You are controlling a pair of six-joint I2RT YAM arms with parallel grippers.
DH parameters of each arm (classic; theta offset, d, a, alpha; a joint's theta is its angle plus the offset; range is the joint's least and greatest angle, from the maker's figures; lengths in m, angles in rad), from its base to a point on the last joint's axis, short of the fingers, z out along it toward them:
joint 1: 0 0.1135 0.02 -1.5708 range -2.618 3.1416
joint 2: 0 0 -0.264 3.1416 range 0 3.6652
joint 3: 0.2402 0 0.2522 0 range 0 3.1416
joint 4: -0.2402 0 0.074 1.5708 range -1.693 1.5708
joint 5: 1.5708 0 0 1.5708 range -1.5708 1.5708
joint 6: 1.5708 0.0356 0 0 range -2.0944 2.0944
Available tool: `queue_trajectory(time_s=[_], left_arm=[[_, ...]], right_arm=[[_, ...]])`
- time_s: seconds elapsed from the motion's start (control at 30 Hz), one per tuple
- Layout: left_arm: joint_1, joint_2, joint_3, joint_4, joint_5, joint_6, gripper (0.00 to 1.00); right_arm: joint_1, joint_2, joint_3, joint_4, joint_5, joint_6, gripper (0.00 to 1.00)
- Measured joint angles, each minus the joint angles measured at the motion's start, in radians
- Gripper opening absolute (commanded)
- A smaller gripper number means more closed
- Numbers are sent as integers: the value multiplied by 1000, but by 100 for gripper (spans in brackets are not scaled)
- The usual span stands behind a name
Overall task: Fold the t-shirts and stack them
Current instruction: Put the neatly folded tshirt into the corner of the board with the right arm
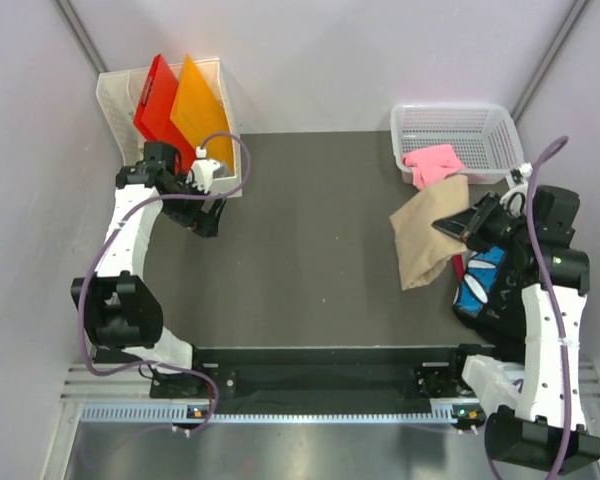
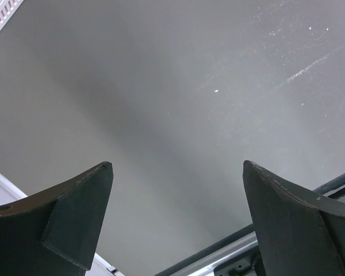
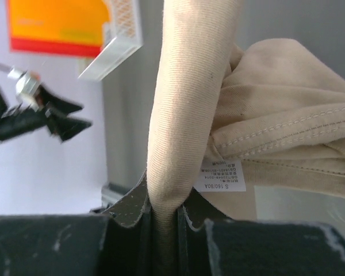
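The fingers (image 3: 129, 211) of the right gripper (image 3: 164, 221) are pinched tight on a rolled fold of the tan t-shirt (image 3: 184, 86), and the cloth rises straight out from between the pads. The white neck label (image 3: 221, 175) sits just right of that fold. Seen from above, the right gripper (image 1: 448, 226) holds the tan t-shirt (image 1: 425, 245) at the right side of the dark table (image 1: 310, 230). The shirt is bunched and droops toward the near side; whether its lower edge rests on the table cannot be told. Just right of it lies the black t-shirt (image 1: 480, 285) with blue-and-white print, partly under the right arm. The pink t-shirt (image 1: 432, 165) hangs over the near edge of the white mesh basket (image 1: 450, 120) at the far right and meets the tan one's far edge. The left gripper (image 1: 208, 218) hangs over the far left of the table, its fingers (image 2: 75, 215) spread wide apart above the dark surface. Beside it, a white bin (image 1: 115, 95) in the far left corner holds a red sheet (image 1: 155, 95) and an orange sheet (image 1: 202, 110), both standing on edge.
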Motion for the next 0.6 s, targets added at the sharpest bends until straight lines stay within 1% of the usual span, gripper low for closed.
queue_trajectory(time_s=[0.17, 0.33, 0.47, 0.6], left_arm=[[5, 29, 7, 0, 13, 34, 99], [26, 60, 18, 0, 31, 74, 99], [56, 85, 18, -1, 43, 103, 99], [98, 110, 18, -1, 63, 132, 99]], right_arm=[[-96, -18, 14, -133, 153, -16, 0], [-149, -19, 34, -216, 307, -29, 0], [-188, 10, 59, -259, 379, -34, 0], [-244, 87, 139, -278, 426, -34, 0]])
